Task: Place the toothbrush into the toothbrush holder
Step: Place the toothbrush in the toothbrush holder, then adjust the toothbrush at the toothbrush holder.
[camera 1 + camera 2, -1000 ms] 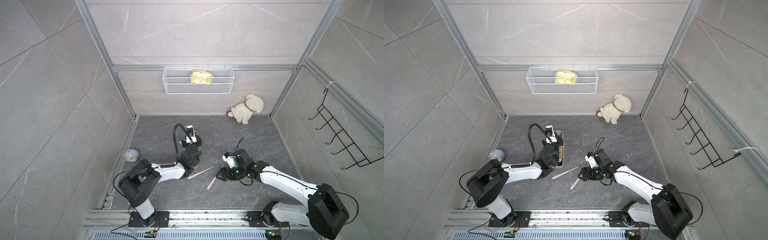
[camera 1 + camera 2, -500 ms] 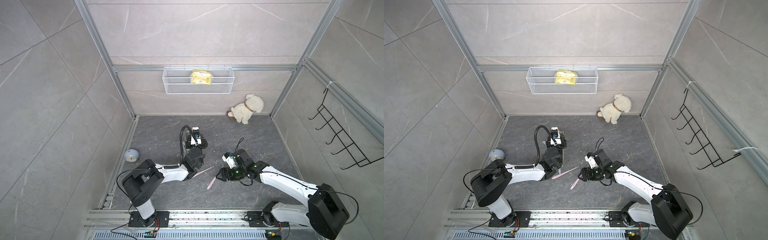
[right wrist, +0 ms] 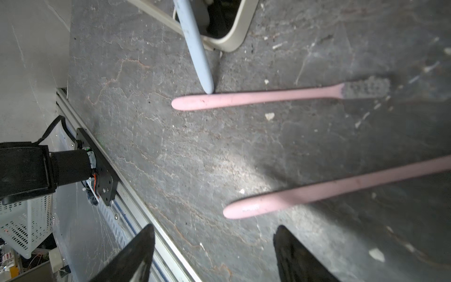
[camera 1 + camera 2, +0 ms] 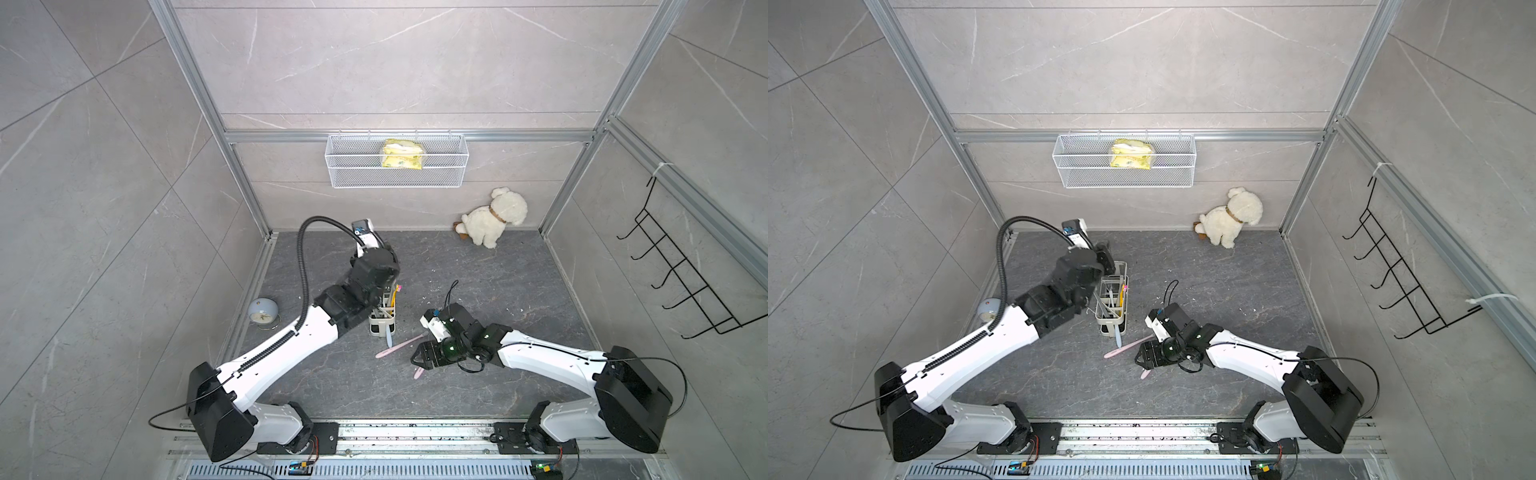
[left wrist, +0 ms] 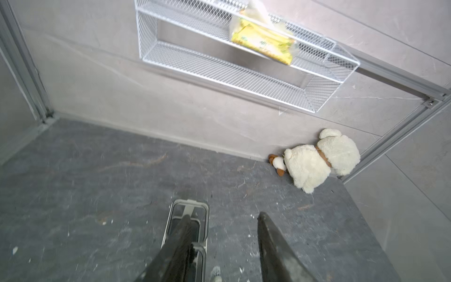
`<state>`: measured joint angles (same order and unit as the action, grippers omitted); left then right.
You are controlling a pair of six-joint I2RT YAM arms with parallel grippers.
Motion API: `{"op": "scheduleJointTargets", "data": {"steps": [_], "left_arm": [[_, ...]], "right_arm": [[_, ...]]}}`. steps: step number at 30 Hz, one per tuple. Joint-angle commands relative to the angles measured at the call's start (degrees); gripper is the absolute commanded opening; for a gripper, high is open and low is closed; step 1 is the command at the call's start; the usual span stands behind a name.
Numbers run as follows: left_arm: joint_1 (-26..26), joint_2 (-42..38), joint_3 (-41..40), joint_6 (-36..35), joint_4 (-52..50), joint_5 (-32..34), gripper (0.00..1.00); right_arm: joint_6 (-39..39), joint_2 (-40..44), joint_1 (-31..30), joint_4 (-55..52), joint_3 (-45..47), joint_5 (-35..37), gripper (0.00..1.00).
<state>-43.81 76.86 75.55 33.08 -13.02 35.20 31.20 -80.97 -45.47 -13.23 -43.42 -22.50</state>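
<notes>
End effector status: the left end effector has its jaws partly apart with nothing between them. In the left wrist view one of its fingers overlaps the far end of the toothbrush holder; contact with the rim cannot be determined. The right end effector has its jaws wide apart and holds nothing. It hovers low over the desk.

The toothbrush holder is a long, narrow cream caddy lying on the desk left of centre, its long axis running from the front toward the back wall. Its compartments hold several slim items, among them a yellow item. A blue toothbrush projects over the near end of the holder, with its handle tip down on the desk.

The pink toothbrush lies flat on the desk outside the holder, just beside its near end, with the bristle head toward the right arm. The blue handle tip ends right at its handle; contact cannot be confirmed. The second pink toothbrush also lies flat on the desk, apart from the first. Its handle end sits just ahead of the right end effector, not between the jaws.

On the back wall, a wire mesh basket holds a yellow packet. A plush dog sits against that wall, well apart from the holder.
</notes>
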Motion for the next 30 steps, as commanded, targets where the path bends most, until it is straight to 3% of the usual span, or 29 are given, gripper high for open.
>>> {"op": "scheduleJointTargets", "data": {"steps": [1, 5, 9, 14, 17, 23, 30], "left_arm": [[3.1, 3.0, 5.8, 10.0, -24.5, -14.9, 0.49], [3.7, 11.0, 13.7, 9.2, -33.0, -18.2, 0.53], [4.5, 15.7, 14.9, 9.3, -31.9, -23.1, 0.53], [5.0, 20.0, 17.4, 10.4, -34.7, -23.8, 0.52], [5.1, 20.1, 16.6, 11.5, -35.0, -23.3, 0.5], [5.1, 19.0, 14.6, 12.7, -34.9, -21.8, 0.35], [5.1, 16.9, 11.5, 13.5, -31.0, -21.5, 0.42]], "right_arm": [[1.2, -1.4, -0.3, 3.1, -2.5, 0.6, 0.78], [1.6, -2.1, -0.3, 3.6, -2.2, 0.4, 0.78], [1.8, -1.7, -0.3, 3.6, -0.8, 0.7, 0.78], [1.0, -1.1, -0.3, 2.4, 0.4, 1.5, 0.78], [0.8, -1.3, -0.4, 2.4, 0.7, 1.6, 0.78], [0.6, -1.7, -0.3, 2.8, 0.9, 1.5, 0.78], [0.6, -1.7, -0.3, 2.7, 1.4, 1.5, 0.78]]}}
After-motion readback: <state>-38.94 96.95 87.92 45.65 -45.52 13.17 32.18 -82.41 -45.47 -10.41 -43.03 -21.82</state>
